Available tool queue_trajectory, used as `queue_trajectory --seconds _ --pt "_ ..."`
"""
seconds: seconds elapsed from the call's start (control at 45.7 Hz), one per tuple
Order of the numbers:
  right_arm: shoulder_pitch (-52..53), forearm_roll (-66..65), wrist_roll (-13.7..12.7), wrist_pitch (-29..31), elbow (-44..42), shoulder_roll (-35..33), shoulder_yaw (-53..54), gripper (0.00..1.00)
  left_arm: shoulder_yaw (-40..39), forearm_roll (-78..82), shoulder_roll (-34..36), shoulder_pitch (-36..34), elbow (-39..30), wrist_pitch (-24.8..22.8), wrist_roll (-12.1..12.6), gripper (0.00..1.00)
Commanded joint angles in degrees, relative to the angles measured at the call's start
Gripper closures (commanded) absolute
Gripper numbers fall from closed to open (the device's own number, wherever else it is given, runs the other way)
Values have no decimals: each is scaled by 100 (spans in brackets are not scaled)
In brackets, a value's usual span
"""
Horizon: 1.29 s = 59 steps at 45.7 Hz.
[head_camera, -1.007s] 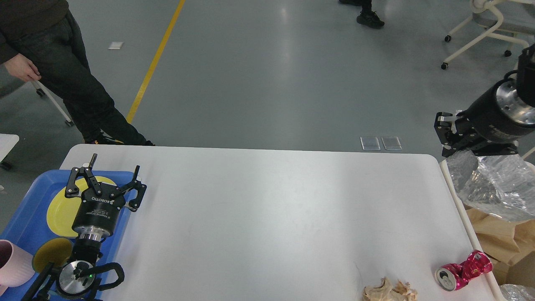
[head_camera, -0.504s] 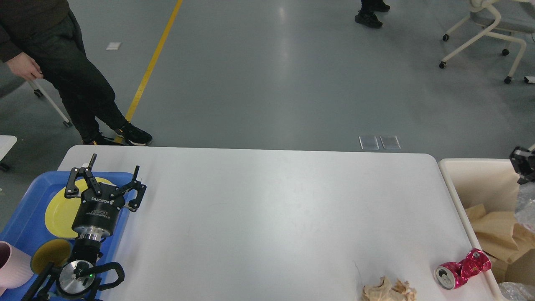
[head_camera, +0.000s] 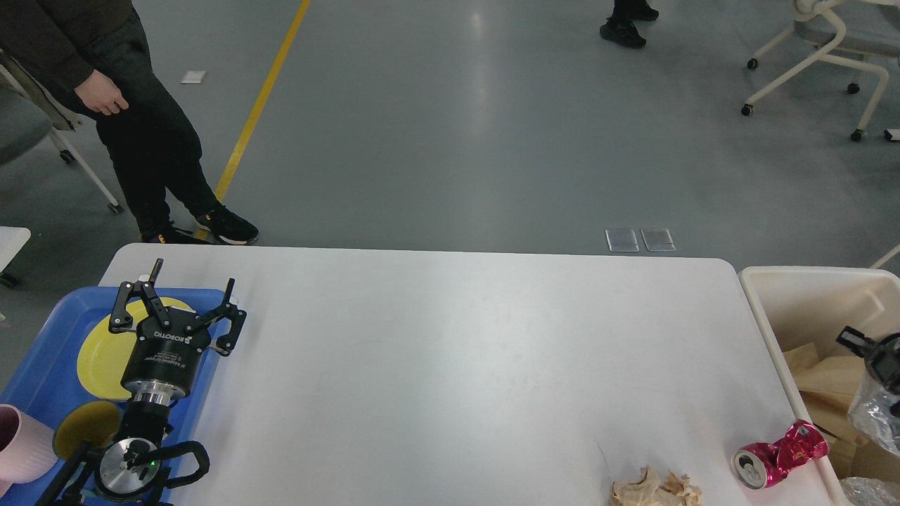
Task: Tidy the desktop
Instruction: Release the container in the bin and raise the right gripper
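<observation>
White and smooth, the desktop (head_camera: 450, 365) fills most of my head view, a plain rounded-corner slab; what is left to tidy sits at its near right corner. A crushed red drink can (head_camera: 777, 455) lies on its side there, long axis running left-to-right and tilted slightly up toward the bin, silver end facing me; just left of it, at the near edge, lies a crumpled scrap of tan paper (head_camera: 654, 488), stiff-looking and ragged.

My right gripper (head_camera: 861, 344) shows only as a dark tip over the cream plastic bin (head_camera: 756, 309), just beyond the table's right edge; I cannot tell how far its fingers are apart, nor whether the clear crinkled plastic film (head_camera: 875, 414) beneath it is in its hold. The bin already holds brown paper. The can lies nearer to me and a little left of that gripper, close by; so I judge the right arm the one for it, coming in across the can's narrow crushed waist.

My left gripper (head_camera: 179, 295) hovers over the blue plastic tray (head_camera: 42, 365) at the far left, fingers spread wide and holding nothing; a yellow plate (head_camera: 102, 351) lies under it, a pink cup (head_camera: 21, 450) nearer me; it is well apart from the can.
</observation>
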Motion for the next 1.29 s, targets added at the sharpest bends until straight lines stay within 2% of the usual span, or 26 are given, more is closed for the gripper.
queue_trajectory --seconds 0.0,0.088,0.416,0.438,0.46,0.482,0.526,0.569,0.854,0.985,1.117,1.27 --pt "-429 8 3 -471 -154 193 23 100 0 0 0 0 -3 5 -6 4" --pt "-570 17 3 -691 -154 263 23 100 0 0 0 0 -3 -4 -6 4" --pt "-649 17 -6 -744 -172 342 5 100 0 0 0 0 -3 -4 -6 4" --pt "-649 17 -14 -770 -180 351 5 89 0 0 0 0 -3 4 -6 4" --pt "-649 25 -6 -788 -180 351 14 72 0 0 0 0 -3 -4 -6 4" --pt "-649 60 -6 -849 -189 351 23 49 0 0 0 0 -3 4 -6 4" --pt "-641 78 -6 -1016 -198 368 23 18 0 0 0 0 6 5 -6 4" --pt "-649 78 -6 -1244 -198 404 32 1 0 0 0 0 6 5 -6 4" --pt "-518 87 -6 -1368 -84 378 58 0 0 8 0 0 -3 5 -6 4" --pt "-26 78 -14 -1132 74 167 67 0 0 0 0 0 -3 5 2 4" --pt "1080 -27 -50 -341 1110 -246 -82 0 0 8 0 0 -3 -4 2 4" --pt "2741 -633 -76 424 2656 -317 -688 0 0 9 0 0 -3 -4 2 4"
